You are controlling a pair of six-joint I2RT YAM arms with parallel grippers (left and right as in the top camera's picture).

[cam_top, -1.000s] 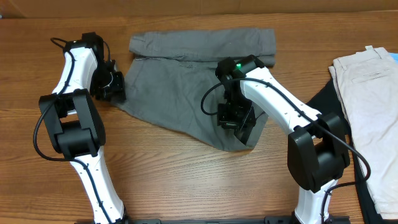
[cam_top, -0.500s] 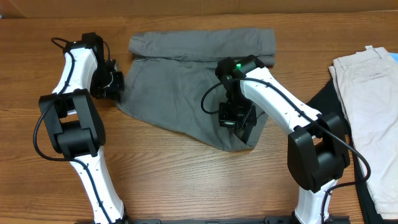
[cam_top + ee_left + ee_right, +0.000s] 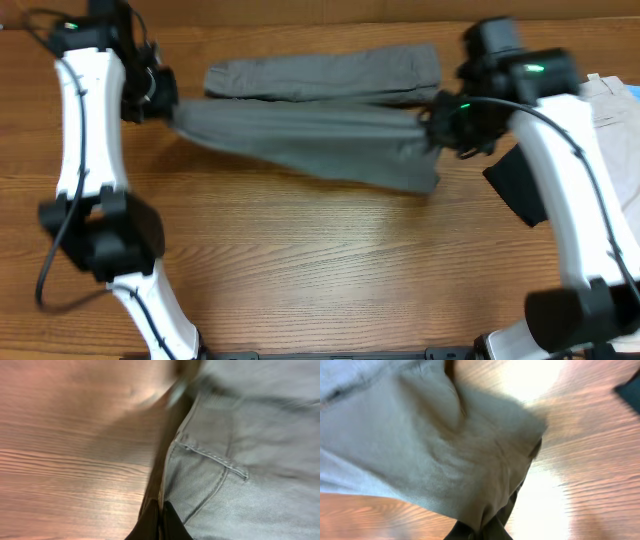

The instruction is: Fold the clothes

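Wooden bench (image 3: pixel 300 290) underneath, grey shorts (image 3: pixel 310 135) spread across its 12 o'clock half: 1 layer lying flat, the nearer layer pulled taut in the air. Left claw (image 3: pixel 165 100) clenched on the 9 o'clock edge, right claw (image 3: pixel 436 122) clenched on the 3 o'clock corner. Fold looks half-made, rising toward 12 o'clock. No containers visible.

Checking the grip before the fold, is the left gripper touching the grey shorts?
Touching. The left wrist view shows the left gripper shut on the edge of the grey shorts.
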